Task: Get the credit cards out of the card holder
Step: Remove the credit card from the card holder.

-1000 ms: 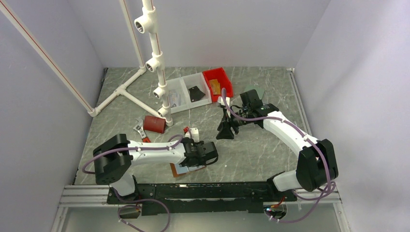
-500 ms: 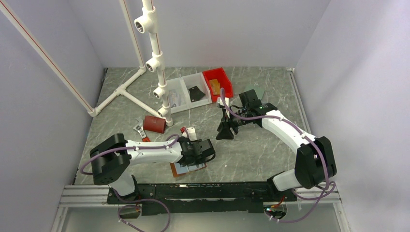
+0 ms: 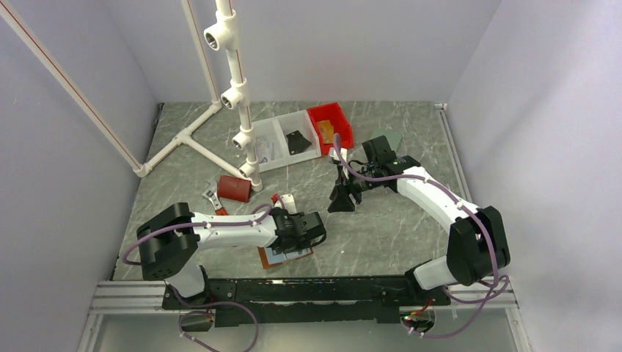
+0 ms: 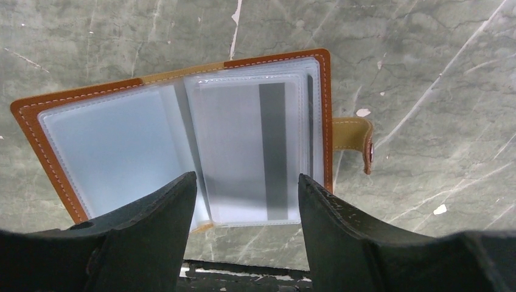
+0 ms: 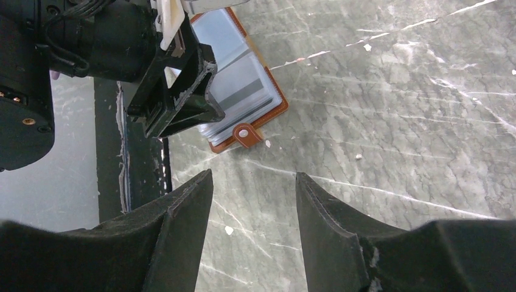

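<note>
Marble counter (image 3: 396, 235), two open hands over it
The left hand (image 4: 243, 191), spread and empty, hangs over the card holder (image 4: 58, 109), which lies unfolded at the counter's 7 o'clock. The right hand (image 5: 252, 182), spread and empty, is at the holder's 1 o'clock. A grey striped credit card (image 4: 243, 146) sits in the holder's clear sleeve.

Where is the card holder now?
In the top view the card holder lies open on the table, left of centre near the front edge, beneath the left claw.

Card holder (image 4: 176, 137): tan stitched leather, frosted plastic sleeves (image 4: 109, 152). Table (image 4: 426, 61): grey marble-look, smooth. Jaws: matt black plastic.
</note>
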### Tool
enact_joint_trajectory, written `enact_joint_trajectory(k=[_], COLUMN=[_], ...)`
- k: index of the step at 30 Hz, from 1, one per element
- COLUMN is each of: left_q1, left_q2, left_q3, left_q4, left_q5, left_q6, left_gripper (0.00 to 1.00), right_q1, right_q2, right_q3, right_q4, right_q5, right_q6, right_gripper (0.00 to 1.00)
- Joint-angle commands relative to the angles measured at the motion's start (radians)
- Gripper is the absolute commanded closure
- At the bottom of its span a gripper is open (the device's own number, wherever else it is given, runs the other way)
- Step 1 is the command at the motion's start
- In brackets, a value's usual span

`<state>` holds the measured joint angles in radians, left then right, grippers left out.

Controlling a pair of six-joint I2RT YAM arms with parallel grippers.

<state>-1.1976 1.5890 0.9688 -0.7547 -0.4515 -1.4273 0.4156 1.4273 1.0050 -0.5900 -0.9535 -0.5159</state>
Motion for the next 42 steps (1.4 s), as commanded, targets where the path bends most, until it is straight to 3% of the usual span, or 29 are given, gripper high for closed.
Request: enact_joint_trajectory(k=[1,6,18,24,28,31,35,42], left_q1=[0.004,0.007,0.01,0.013,0.025,0.032,0.036,0.038], left_q2=[0.021,0.022,-0.038,-0.127,-0.172,-0.194,-0.206,-0.087], left_q3=[-0.014,-0.024,-0.049,-0.13,-0.2,-0.23,-0.233,-0.111], left_q4=[0.01,0.007,-0.002,0.1,0.173,0.229,0.28,0.122], left_q5=[0.011,0.014,0.011,0.034,0.057,0.076,0.088,0.059], left_q6=[-0.019,-0.029,-0.027,-0.001,0.01,0.04,0.087,0.037], left_gripper=[0.33,0.34,0.48,0.58,0.59,0.56,0.42,0.35], right_q1=[-0.003,-0.003,-0.002,-0.001,-0.001,-0.001,0.004,0.009], right_q2=[0.001,0.003,0.016,0.021,0.023,0.028,0.043,0.048], right_q3=[0.041,0.041,0.047,0.05,0.05,0.048,0.055,0.058], right_q4=[0.0,-0.001,-0.019,-0.024,-0.025,-0.024,-0.038,-0.044], right_q5=[-0.044,-0.045,-0.051,-0.054,-0.056,-0.057,-0.057,-0.054], right_q6=[-0.02,-0.021,-0.03,-0.031,-0.032,-0.031,-0.037,-0.04], right_gripper=[0.45,0.45,0.46,0.46,0.46,0.47,0.47,0.47])
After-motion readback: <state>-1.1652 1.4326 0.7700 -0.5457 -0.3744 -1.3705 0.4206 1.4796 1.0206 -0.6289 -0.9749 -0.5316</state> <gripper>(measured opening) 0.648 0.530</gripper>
